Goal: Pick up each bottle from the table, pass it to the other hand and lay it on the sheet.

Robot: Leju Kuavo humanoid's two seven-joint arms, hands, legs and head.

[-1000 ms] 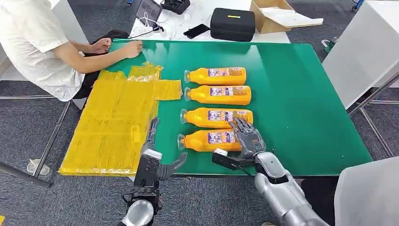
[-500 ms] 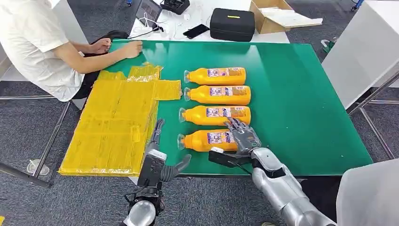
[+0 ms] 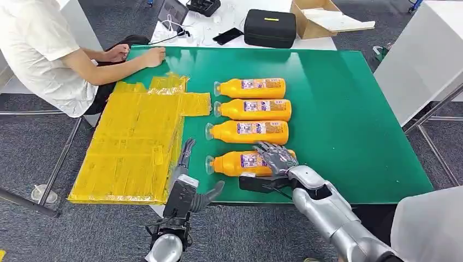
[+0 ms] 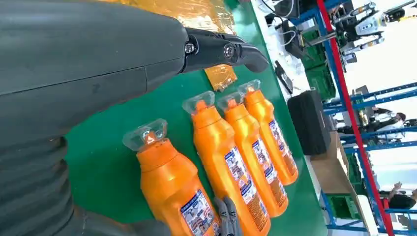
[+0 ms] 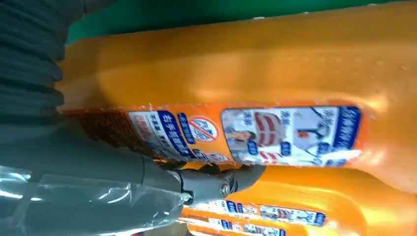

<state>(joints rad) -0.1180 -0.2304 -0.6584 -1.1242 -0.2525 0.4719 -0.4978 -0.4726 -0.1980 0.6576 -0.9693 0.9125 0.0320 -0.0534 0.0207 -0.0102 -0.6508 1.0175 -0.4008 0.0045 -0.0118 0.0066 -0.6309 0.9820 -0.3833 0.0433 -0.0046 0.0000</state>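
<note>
- The right hand lies over the label end of the nearest bottle, fingers spread across its top and thumb low at the table edge; whether it truly grips cannot be told.
- Just beyond its fingertips lies a second bottle, then two more bottles farther out, all on their sides, caps toward the left hand.
- The left hand hovers at the table's near edge, fingers apart, holding nothing, a short way from the nearest bottle's clear cap.
- The yellow sheet lies just beside the left hand, on its outer side.
- A person's hand rests on the green table at the far corner, beyond the sheet.
- A black case and a cardboard box sit well past the bottles.
</note>
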